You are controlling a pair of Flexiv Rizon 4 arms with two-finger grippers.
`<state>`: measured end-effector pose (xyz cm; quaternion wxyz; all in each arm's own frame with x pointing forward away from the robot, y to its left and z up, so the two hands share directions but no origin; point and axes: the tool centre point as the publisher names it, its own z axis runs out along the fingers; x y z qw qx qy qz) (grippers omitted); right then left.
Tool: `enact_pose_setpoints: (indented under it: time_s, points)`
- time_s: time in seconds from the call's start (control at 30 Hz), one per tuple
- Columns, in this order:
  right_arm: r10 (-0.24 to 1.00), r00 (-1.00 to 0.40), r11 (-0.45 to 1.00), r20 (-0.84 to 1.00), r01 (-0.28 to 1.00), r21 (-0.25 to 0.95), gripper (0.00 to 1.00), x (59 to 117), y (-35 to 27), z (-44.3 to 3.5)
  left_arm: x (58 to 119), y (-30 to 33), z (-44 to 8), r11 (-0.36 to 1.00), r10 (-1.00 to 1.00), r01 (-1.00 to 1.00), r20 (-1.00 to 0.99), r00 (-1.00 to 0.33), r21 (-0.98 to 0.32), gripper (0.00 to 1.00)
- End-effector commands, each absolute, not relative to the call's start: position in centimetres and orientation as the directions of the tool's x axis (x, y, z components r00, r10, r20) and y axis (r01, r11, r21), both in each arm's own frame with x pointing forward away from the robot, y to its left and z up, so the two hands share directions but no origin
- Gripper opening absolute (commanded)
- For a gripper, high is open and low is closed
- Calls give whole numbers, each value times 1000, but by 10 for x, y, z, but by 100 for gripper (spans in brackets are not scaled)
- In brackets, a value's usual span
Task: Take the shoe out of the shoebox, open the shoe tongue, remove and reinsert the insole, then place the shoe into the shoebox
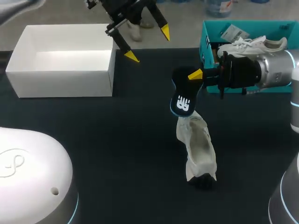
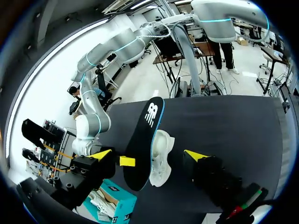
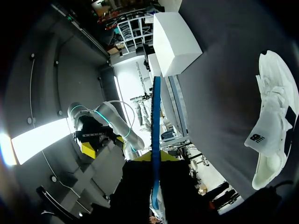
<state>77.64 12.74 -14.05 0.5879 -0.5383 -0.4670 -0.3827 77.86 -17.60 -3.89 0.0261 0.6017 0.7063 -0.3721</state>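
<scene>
My right gripper (image 1: 195, 74) is shut on the toe end of a black insole (image 1: 182, 97), holding it in the air above the table. The white shoe (image 1: 196, 149) lies on the dark table just below the insole's lower end. In the right wrist view the insole (image 3: 156, 135) shows edge-on as a thin blue strip between the fingers of that gripper (image 3: 156, 161), with the shoe (image 3: 273, 116) off to one side. My left gripper (image 1: 148, 44) hangs open and empty near the white box. In its own view the left gripper (image 2: 148, 155) looks at the insole (image 2: 142, 140) and the shoe (image 2: 161, 158).
An open white box (image 1: 60, 70) stands at the back left. A teal shoebox (image 1: 205, 46) at the back right holds another white shoe (image 1: 252, 44). The same teal shoebox (image 2: 114, 205) shows under my left fingers, and the white box (image 3: 175, 42) lies far ahead of my right gripper.
</scene>
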Motion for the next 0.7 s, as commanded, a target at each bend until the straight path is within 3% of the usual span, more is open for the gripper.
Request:
enact_pose_setpoints:
  time_s: [0.03, 0.4, 0.7]
  points:
    - [57, 271, 126, 961, 953, -277, 0, 776, 128, -140, 786, -195, -38, -30, 957, 938, -281, -73, -345, 100]
    - [57, 271, 126, 961, 953, -277, 0, 776, 128, -140, 795, -223, -41, -82, 981, 963, -191, 32, -256, 100]
    - [57, 271, 126, 961, 953, -277, 0, 776, 128, -140, 798, -229, -41, -35, 984, 980, -178, 0, -194, 100]
